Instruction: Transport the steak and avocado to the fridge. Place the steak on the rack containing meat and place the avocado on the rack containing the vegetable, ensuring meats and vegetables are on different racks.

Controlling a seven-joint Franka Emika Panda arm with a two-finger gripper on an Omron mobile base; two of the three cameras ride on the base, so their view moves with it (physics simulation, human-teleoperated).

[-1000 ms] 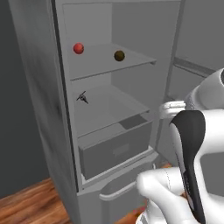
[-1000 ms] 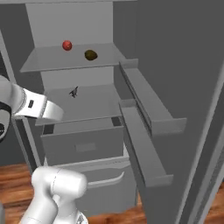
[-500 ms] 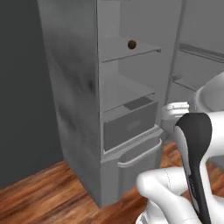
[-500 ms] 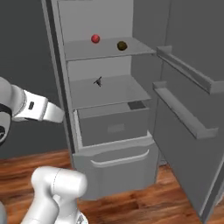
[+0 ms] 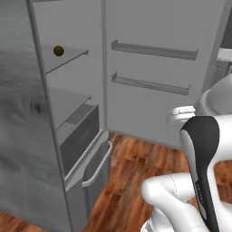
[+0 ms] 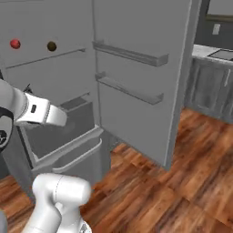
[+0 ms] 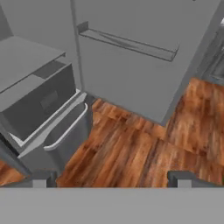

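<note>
The fridge [image 5: 27, 136] stands open at the left of both base views. The avocado [image 5: 58, 50], a small dark olive ball, rests on the fridge's upper thin-edged shelf [image 5: 72, 60]. From the right base view the avocado [image 6: 51, 46] lies right of a small red round item [image 6: 15, 43] on that same shelf [image 6: 45, 58]. The steak is mostly hidden behind my arm in the right base view. My gripper [image 7: 111, 180] is open and empty, facing the wooden floor beside the fridge's bottom drawer [image 7: 39, 105].
The fridge door [image 6: 136, 27] stands swung open with two narrow door shelves [image 5: 154, 50]. The bottom drawer's handle [image 5: 97, 163] juts out over the wooden floor [image 7: 144, 148]. Dark kitchen cupboards [image 6: 209, 86] stand at the far right.
The whole picture has shifted as the base moved: the fridge interior slid left and the open door now fills the middle. The avocado stays on its shelf. The gripper remains open.
</note>
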